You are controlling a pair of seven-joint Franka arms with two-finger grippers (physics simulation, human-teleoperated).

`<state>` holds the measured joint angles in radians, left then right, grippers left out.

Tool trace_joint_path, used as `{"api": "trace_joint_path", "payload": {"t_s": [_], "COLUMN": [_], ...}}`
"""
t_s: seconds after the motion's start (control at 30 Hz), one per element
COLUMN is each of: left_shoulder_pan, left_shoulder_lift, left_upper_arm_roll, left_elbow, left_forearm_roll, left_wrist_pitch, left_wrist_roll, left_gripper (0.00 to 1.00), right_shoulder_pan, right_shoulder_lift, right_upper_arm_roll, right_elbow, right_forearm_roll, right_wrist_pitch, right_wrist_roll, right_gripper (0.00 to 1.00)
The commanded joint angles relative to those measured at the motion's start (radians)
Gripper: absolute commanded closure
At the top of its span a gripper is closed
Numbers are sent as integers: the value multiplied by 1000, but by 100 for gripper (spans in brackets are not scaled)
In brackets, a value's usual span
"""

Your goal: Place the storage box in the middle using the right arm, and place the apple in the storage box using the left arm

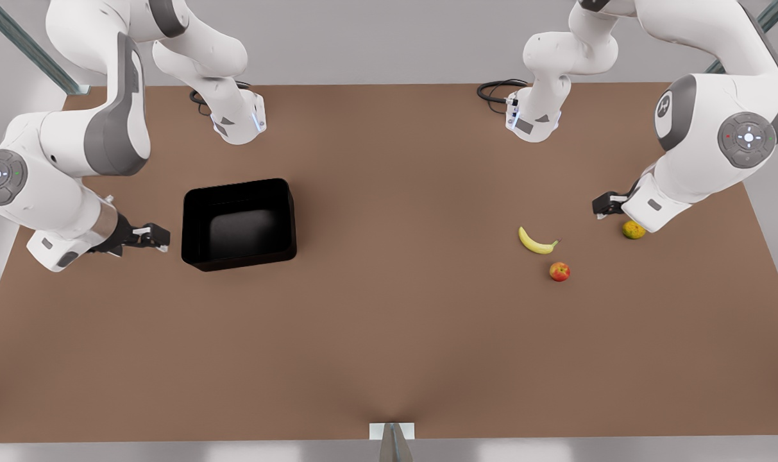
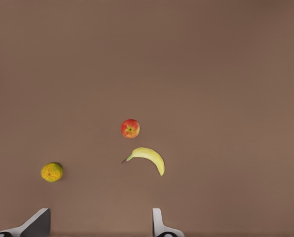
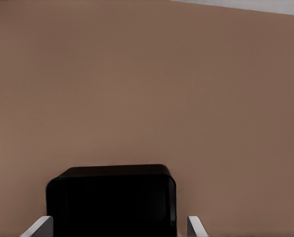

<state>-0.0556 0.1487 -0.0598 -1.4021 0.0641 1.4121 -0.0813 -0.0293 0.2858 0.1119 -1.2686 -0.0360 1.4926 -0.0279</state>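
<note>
Opening stage of the task, neither object yet touched. My right gripper (image 1: 160,239) hangs just beside the storage box (image 1: 238,223), at its 9 o'clock in the front view; its fingers (image 3: 38,226) are spread, one to each side of the box's near wall in the right wrist view, and grip nothing. The box rests upright and empty on the brown table (image 1: 389,359), off toward the front view's left, so the step in hand is, by my judgement, the reach for the box wall. The next move calls for closing over that wall and drawing the box toward 3 o'clock, to the table's middle. My left gripper (image 1: 603,205) waits above the fruit group at the front view's right, its fingers (image 2: 159,224) parted and empty. The apple (image 1: 559,271) lies on the table, at about 7 o'clock from that gripper, apart from the banana (image 1: 537,242) at the apple's 11 o'clock and the yellow-orange-green fruit (image 1: 633,229) at its 2 o'clock. Its pick must single out the red fruit.
</note>
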Motion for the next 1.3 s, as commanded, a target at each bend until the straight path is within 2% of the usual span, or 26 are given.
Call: {"api": "trace_joint_path", "payload": {"t_s": [0.0,0.1,0.17,0.2,0.23,0.27,0.3,0.4,0.47,0.53,0.6,0.77,0.9,1.03,1.27], "left_shoulder_pan": [0,-1,-10,-27,-26,-27,-75,-21,-6,-7,-6,95,105,105,100], "left_shoulder_lift": [0,25,119,199,180,137,100,170,203,195,155,227,258,282,325], "left_upper_arm_roll": [0,0,0,-2,-2,-6,-5,-5,-8,-6,-5,-6,-8,-8,-6], "left_elbow": [0,6,3,-8,-119,-222,-388,-419,-422,-443,-574,-564,-612,-609,-604], "left_forearm_roll": [0,-1,-4,-7,-10,-12,-15,-18,-20,-20,-20,-18,-20,-18,-18], "left_wrist_pitch": [1,4,36,132,263,373,540,604,602,605,732,754,870,870,878], "left_wrist_roll": [0,-12,-12,-12,-15,-15,-38,-46,-46,-46,-46,-38,-35,-35,-35], "left_gripper": [0,0,0,0,0,0,0,0,0,0,0,0,0,0,0], "right_shoulder_pan": [2,2,5,12,12,12,11,-1,-6,-27,-84,-231,-238,-231,-279], "right_shoulder_lift": [-1,-1,-2,-23,-88,-157,-241,-283,-329,-329,-330,-315,-329,-324,-246], "right_upper_arm_roll": [0,2,3,12,49,55,55,83,83,83,83,83,84,114,114], "right_elbow": [0,-2,-20,-52,-132,-215,-308,-469,-665,-747,-785,-900,-1084,-1167,-1167], "right_forearm_roll": [2,2,2,4,4,7,41,44,44,41,31,1,1,2,-56], "right_wrist_pitch": [0,2,2,-2,-2,3,3,31,153,201,230,385,587,684,761], "right_wrist_roll": [0,2,10,58,97,100,105,125,123,109,76,-37,-26,-18,-23], "right_gripper": [0,0,0,0,0,0,0,0,0,0,0,0,0,0,0]}}
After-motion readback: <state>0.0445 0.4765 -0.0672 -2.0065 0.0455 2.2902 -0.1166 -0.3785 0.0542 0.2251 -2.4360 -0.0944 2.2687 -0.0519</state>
